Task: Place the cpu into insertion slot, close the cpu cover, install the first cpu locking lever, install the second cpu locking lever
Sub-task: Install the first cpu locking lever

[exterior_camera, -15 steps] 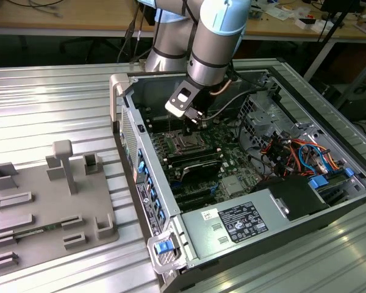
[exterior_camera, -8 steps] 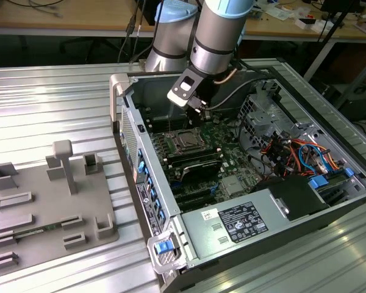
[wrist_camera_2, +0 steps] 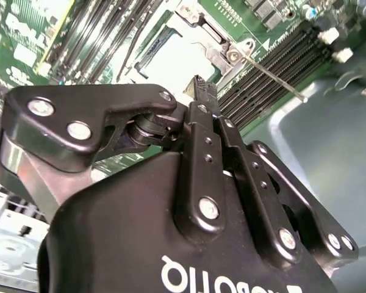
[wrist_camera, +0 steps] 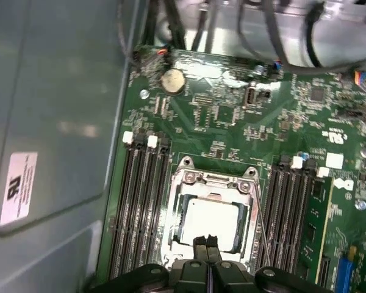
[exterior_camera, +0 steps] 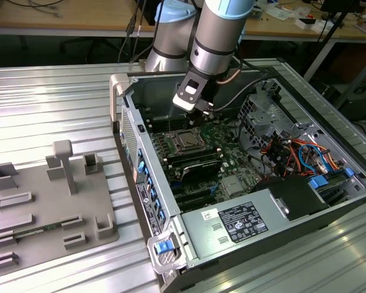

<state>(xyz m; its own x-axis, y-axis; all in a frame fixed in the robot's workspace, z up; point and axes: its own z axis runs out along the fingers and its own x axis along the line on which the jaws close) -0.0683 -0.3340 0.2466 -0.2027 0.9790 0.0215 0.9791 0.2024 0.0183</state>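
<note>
While hovering just above cpu (wrist_camera: pixel 210 220), seated beneath lowered cpu cover (wrist_camera: pixel 215 180): hand (wrist_camera: pixel 205 243) pinched together, empty; locking lever (wrist_camera_2: pixel 274 77) seemingly unlatched.

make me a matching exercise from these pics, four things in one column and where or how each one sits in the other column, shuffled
Things
1. cpu
2. cpu cover
3. coin battery
4. grey tray

Places or states
A. outside the computer case, on the ribbed table, at the exterior view's left
B. silver top showing through a metal frame's window
C. round, on the green board
D. lying flat as a frame around the chip

Pairs: 1-B, 2-D, 3-C, 4-A
</note>
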